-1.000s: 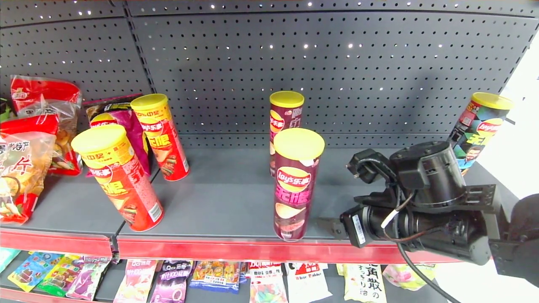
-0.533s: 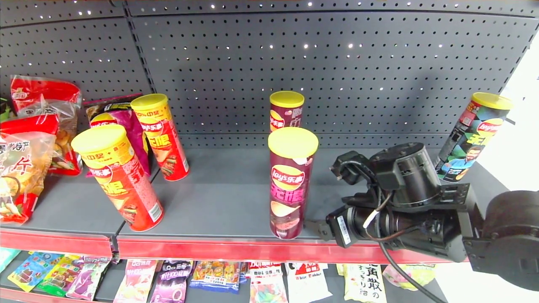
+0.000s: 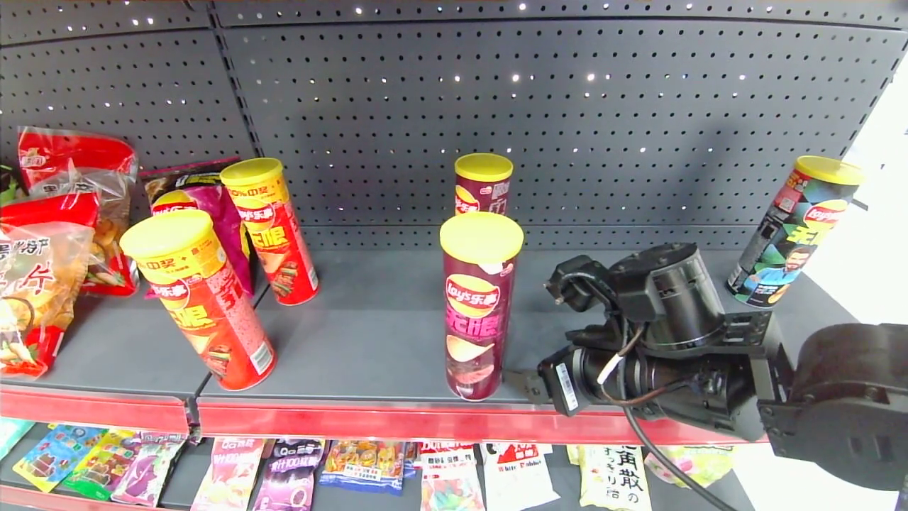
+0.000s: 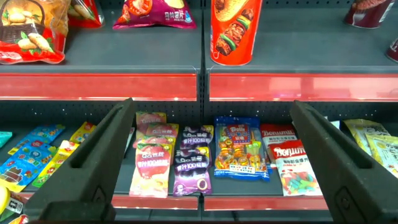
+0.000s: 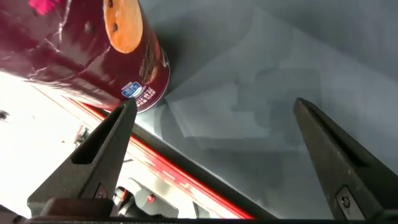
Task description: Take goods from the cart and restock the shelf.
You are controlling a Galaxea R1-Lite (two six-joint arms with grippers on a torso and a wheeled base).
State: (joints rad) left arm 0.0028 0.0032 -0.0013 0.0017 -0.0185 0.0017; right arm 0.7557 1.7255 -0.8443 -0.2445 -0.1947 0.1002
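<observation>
A maroon chips can (image 3: 475, 312) with a yellow lid stands upright near the front edge of the grey shelf (image 3: 383, 333). My right gripper (image 5: 214, 106) is open, low at the shelf's front and just right of that can. One of its fingers (image 3: 523, 381) reaches the can's base (image 5: 146, 87); the can sits by that finger, not between the two. A second maroon can (image 3: 482, 183) stands behind it at the back. My left gripper (image 4: 211, 106) is open with nothing in it, facing the lower shelves.
Two red cans (image 3: 202, 305) (image 3: 269, 231) stand left of centre, with snack bags (image 3: 42, 284) at the far left. A multicoloured can (image 3: 798, 231) leans at the back right. The shelf has a red front lip (image 3: 355, 420). Sweet packets (image 4: 239, 146) fill the shelf below.
My right arm has moved left along the shelf front. The front maroon can has shifted left with it and now stands in line with the rear can.
</observation>
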